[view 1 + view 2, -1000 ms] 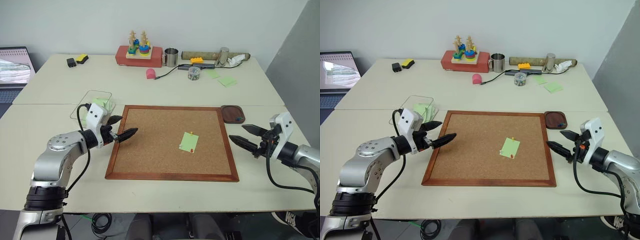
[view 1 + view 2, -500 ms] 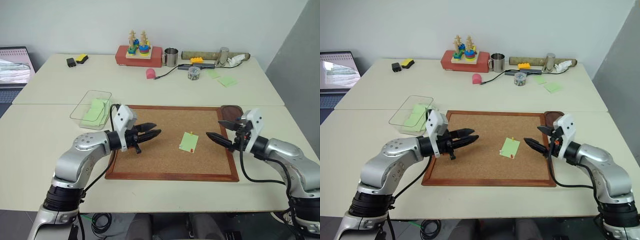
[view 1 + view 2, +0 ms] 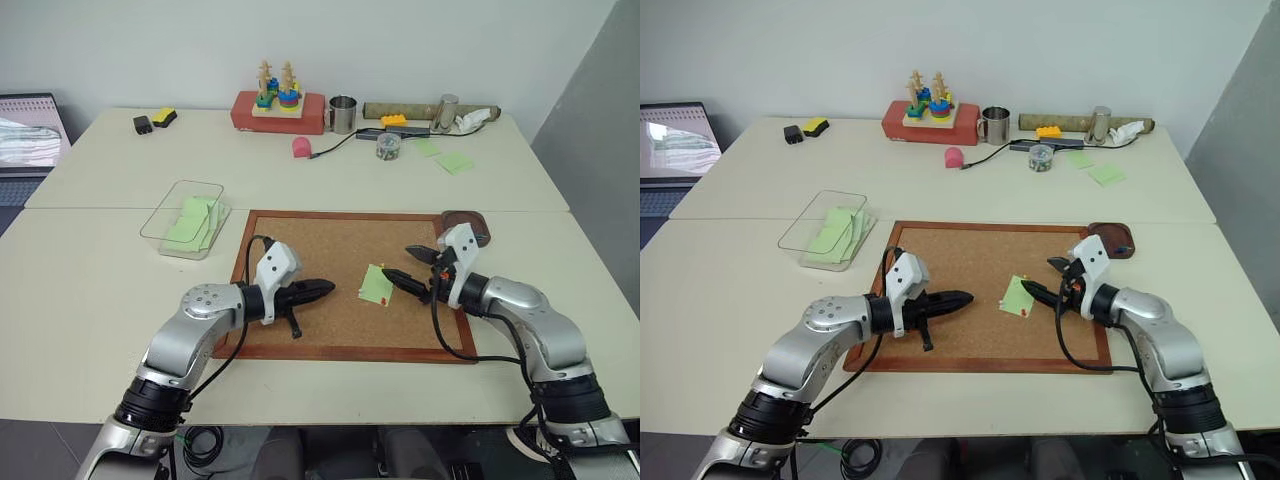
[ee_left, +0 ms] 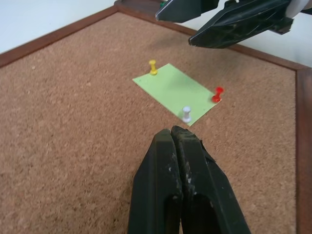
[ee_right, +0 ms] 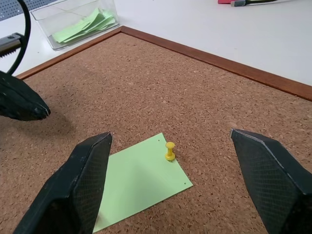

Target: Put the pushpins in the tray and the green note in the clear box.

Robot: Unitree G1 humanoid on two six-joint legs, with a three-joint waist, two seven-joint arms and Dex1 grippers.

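Silver arms (image 3: 185, 335) — black fingers (image 4: 175, 190).

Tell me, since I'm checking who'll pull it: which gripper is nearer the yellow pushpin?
Right. The right gripper is open just beside the yellow pushpin on the green note; the shut left gripper sits farther off across the cork board.

- From my seat the scene reads bright and even, soft overhead room light, no hard glare on the pale table (image 3: 90, 300).
- I see only faint, diffuse shadows on the cork board (image 3: 320, 250) under both arms.
- The head views are sharp near and far, with no obvious edge bending.
- In the left wrist view, the near fingertips (image 4: 183, 146) look slightly soft.
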